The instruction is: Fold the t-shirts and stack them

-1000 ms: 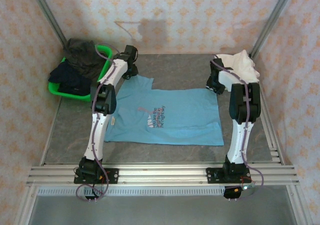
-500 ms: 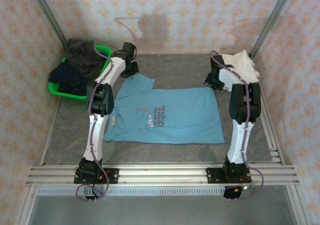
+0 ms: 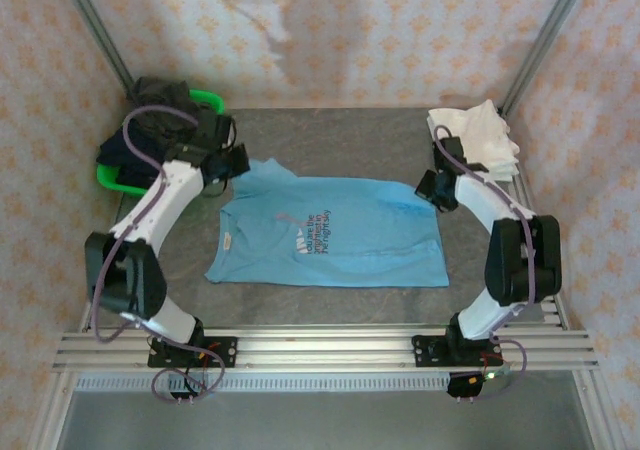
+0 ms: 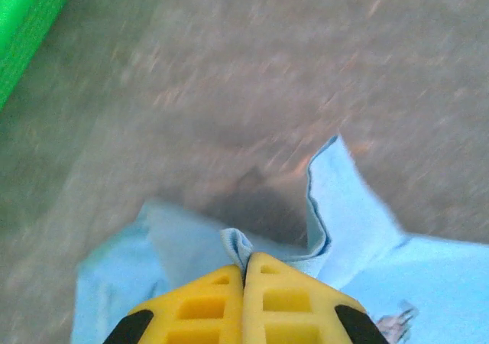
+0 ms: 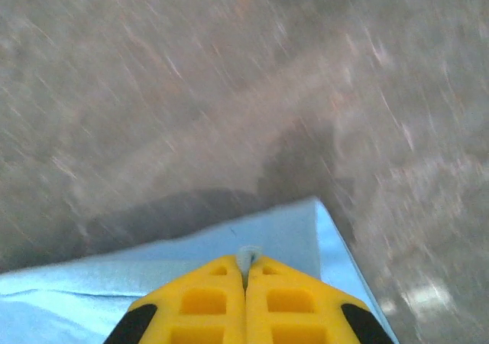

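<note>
The sky-blue t-shirt (image 3: pixel 330 232) lies spread across the middle of the table, print up. My left gripper (image 3: pixel 236 165) is shut on its far-left sleeve edge, and a pinch of blue cloth (image 4: pixel 237 246) pokes out between the yellow fingers (image 4: pixel 206 306). At the far-right corner my right gripper (image 3: pixel 432 188) is shut on the hem, with a small tuft of cloth (image 5: pixel 246 259) showing between its fingers (image 5: pixel 283 302). That blue corner (image 5: pixel 298 229) hangs just above the grey table. The cream-white t-shirts (image 3: pixel 480 135) sit piled at the back right.
A green plastic basket (image 3: pixel 130 175) with dark clothes stands at the back left, its rim (image 4: pixel 27 23) close to the left gripper. Bare grey table (image 3: pixel 340 135) lies behind the shirt, walls enclose three sides, and a metal rail (image 3: pixel 320 348) runs along the front.
Both arms have swung outward and pulled toward the front, dragging the shirt's far edge with them. The shirt's body has stayed in place, and its far corners are now lifted.
</note>
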Tool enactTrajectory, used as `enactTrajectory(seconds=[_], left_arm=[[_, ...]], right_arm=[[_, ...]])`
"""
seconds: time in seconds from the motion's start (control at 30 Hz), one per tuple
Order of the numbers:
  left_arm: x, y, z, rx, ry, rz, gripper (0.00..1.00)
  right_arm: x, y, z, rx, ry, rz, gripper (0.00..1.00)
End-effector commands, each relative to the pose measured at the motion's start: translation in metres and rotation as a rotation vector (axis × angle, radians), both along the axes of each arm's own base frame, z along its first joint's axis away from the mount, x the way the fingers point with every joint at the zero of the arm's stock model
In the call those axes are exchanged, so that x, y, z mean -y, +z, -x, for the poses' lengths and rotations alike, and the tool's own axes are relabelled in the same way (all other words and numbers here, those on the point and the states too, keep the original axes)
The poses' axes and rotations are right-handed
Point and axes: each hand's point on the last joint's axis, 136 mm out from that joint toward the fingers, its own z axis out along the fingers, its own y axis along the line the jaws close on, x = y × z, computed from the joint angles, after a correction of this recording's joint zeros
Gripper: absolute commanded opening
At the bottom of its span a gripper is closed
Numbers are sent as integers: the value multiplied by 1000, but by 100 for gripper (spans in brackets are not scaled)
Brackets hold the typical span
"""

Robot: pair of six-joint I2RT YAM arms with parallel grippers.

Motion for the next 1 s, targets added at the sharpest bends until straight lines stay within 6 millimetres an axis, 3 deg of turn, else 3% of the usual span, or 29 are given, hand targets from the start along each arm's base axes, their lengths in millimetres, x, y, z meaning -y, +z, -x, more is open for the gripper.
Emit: enactTrajectory(seconds=[0.0,0.1,0.2,0.4,0.57,0.67,0.83,0.97], left_arm=[[-16,-36,29,-3,61,-47,0],[-19,-67,51,-34,100,-24,0],[-22,-80,67,-71,117,-25,0],[-31,-76,86,-70,152,-48,0],[-34,-50,92,-3,161,-42,0],[-34,-45,100,12,150,-48,0],[-29,-69,112,-40,134,-66,0],[-30,-87,120,-77,158,-62,0]], right_arm=[[4,-11,21,-4,-37,3,0],[4,-19,32,-16,-38,-3,0],[5,-25,43,-44,-36,3,0],[23,-27,60,-57,-88,60,0],[25,-20,62,-43,-72,74,0],[31,-26,67,-83,-72,107,0],[15,-39,73,-93,-52,13,1],[19,-42,85,-122,-77,27,9]])
